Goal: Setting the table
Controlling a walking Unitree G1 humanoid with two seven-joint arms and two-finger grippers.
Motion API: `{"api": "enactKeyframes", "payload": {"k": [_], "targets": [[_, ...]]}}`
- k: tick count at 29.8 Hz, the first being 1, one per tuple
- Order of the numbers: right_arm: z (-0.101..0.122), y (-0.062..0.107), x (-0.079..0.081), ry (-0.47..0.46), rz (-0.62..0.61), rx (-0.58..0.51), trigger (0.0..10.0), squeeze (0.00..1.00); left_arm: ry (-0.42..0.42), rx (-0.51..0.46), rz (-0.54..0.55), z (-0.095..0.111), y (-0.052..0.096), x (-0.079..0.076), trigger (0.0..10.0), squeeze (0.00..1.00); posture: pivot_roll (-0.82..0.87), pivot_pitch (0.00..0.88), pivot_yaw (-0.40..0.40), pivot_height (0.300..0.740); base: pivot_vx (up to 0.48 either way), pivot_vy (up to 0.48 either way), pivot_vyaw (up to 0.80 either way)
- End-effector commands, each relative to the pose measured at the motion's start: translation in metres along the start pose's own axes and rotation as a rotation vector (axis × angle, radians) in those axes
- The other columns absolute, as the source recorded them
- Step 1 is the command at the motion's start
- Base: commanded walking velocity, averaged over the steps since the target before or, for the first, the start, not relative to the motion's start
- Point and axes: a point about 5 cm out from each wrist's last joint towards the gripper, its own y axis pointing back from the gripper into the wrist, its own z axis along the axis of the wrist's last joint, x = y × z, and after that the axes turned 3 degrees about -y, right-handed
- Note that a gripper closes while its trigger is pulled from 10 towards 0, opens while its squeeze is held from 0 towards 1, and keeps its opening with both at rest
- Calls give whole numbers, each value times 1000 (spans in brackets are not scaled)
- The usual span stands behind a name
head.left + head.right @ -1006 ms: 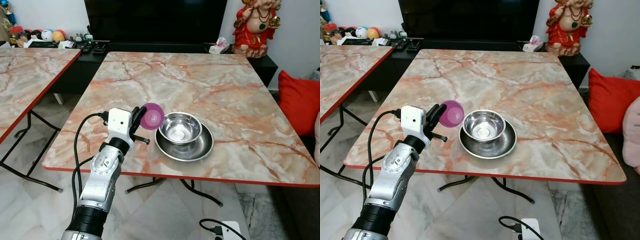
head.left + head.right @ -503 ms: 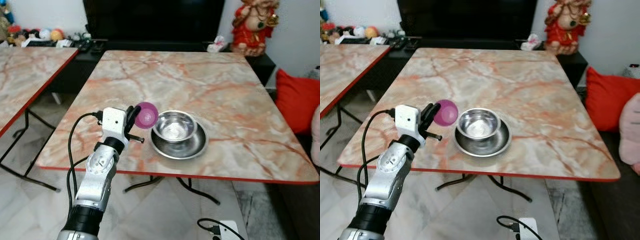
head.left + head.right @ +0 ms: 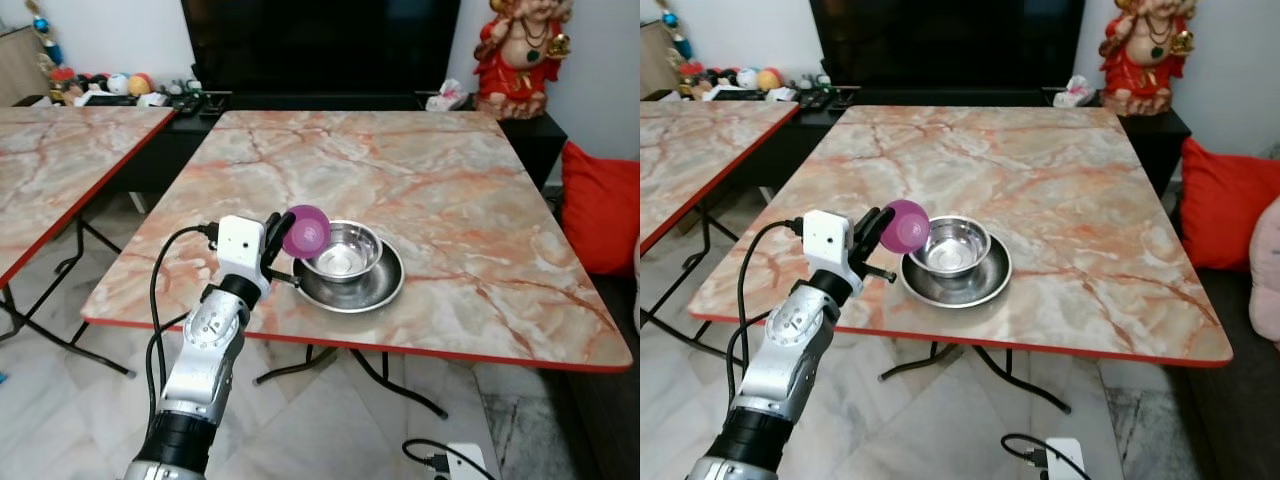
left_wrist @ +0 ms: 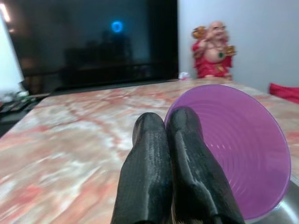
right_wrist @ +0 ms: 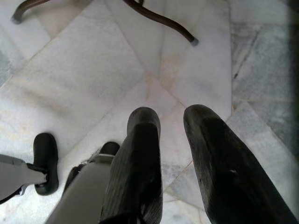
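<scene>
- Left eye view: our left gripper [image 3: 283, 240] is clamped on the rim of the purple cup [image 3: 306, 230], holding it off the table [image 3: 450, 190] near the front edge.
- We see the cup lying on its side, its long axis roughly level, with its mouth turned back toward our wrist and its base pointing away over the table.
- The steel bowl [image 3: 341, 251] sits in the steel plate [image 3: 350, 281] just to the right of the cup; in the left wrist view the cup's lower rim comes right down to the bowl's edge, though we cannot tell whether they touch.
- We judge that the coming move turns on this: the cup hangs just left of the bowl, so it must be tipped upright and set on bare table beside the plate, not on it.
- Our left arm is the one at the table. Our right gripper [image 5: 173, 140] hangs idle over the floor with its fingers apart.
- Against the frame a second ago, the whole scene has shifted and the table looks further off, so our head has moved. The cup keeps its place in the grip beside the bowl.
</scene>
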Motion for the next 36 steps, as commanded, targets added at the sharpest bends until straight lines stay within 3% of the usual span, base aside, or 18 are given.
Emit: {"api": "enactKeyframes", "payload": {"k": [1,9,33,36], "targets": [[-1,0,1,1,4,5,10000,0,16,3,19,1,0,5,10000,0,21,0,-17,740,0,0,0],[-1,0,1,2,7,7,10000,0,13,10,27,0,-1,6,10000,0,23,0,-17,740,0,232,0],[-2,0,1,-1,7,13,10000,0,11,16,19,0,-1,3,10000,0,24,1,-19,740,0,0,0],[-2,0,1,-8,11,14,10000,0,9,20,18,0,-1,4,10000,0,23,2,-18,740,241,0,-656]]}}
